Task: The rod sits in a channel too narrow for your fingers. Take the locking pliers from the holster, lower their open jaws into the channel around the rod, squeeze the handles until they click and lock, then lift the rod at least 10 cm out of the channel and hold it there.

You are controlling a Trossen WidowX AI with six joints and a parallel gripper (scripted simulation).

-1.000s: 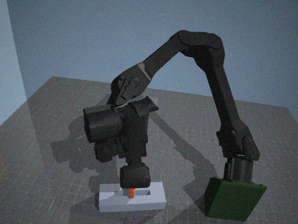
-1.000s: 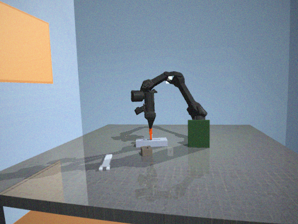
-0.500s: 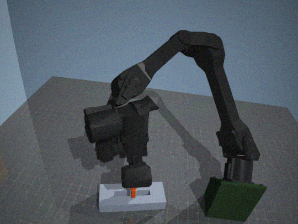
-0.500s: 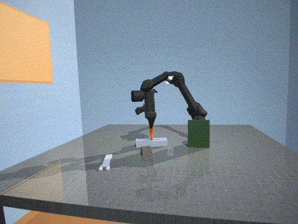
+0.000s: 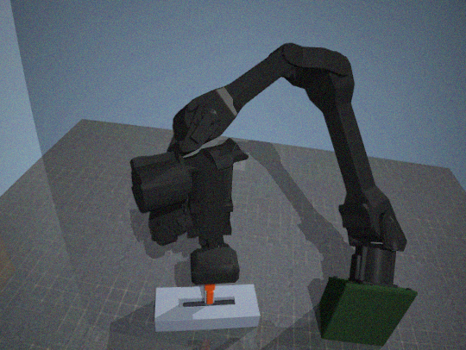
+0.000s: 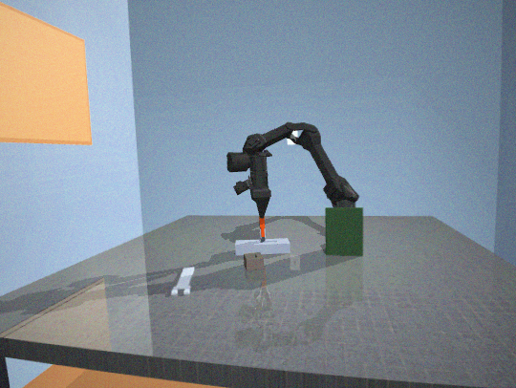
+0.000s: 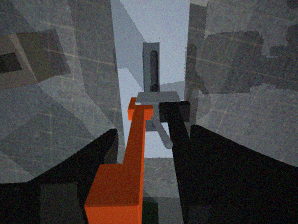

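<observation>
Pinching the pliers (image 5: 210, 294) (image 6: 262, 227) (image 7: 133, 145) between its fingers, the gripper (image 5: 209, 282) (image 6: 262, 215) (image 7: 154, 133) points straight down above the pale block (image 5: 168, 316) (image 6: 246, 248) (image 7: 175, 25). The fingers stand partly apart, one against each handle; the wrist view shows one handle orange and the other black. Directly below the gripper, the head of the pliers is at the long, narrow slot (image 5: 190, 303) (image 7: 154, 70) in the block's upper face. Depth of entry cannot be determined, nor can it be told whether the handles are locked. The rod cannot be made out with certainty; the slot, its stated location, lies beneath the gripper, and nothing is seen raised above the block with the pliers. Low and near the gripper, on the exterior camera's side of the pale block, sits a small brown box (image 6: 253, 261) (image 7: 42, 60), its dark opening visible in the wrist view. Farther out from the gripper on that side, a flat white piece (image 6: 185, 279) lies on the table (image 5: 129, 172) (image 6: 382, 296) (image 7: 250, 20). Well apart from the gripper and lower than its wrist, the green block (image 5: 367, 310) (image 6: 344, 231) supports the arm (image 5: 341, 138) (image 6: 325, 160), which arches over to the gripper.
</observation>
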